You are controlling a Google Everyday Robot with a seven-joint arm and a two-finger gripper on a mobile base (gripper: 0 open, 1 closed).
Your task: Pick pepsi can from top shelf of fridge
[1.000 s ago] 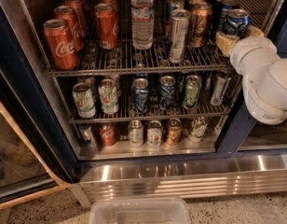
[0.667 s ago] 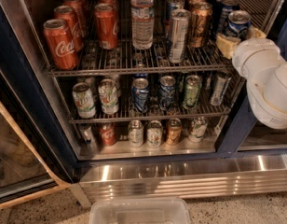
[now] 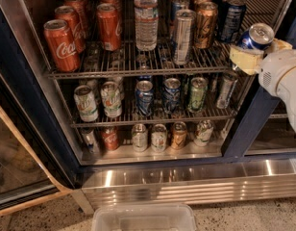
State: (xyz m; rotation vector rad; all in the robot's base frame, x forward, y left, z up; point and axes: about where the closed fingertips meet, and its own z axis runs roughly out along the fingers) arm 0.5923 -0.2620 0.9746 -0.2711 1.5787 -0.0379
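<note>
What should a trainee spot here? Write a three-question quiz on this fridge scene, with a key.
1. True or false: the robot's white two-finger gripper is at the left edge of the dark blue-framed display fridge.
2. The frontmost red cola can stands at which end of the chrome wire top shelf? A) left B) middle C) right
3. Fill in: the gripper holds the bright blue, silver-lidded drink can branded ____.
Key: 1 false, right edge; 2 A; 3 pepsi.
</note>
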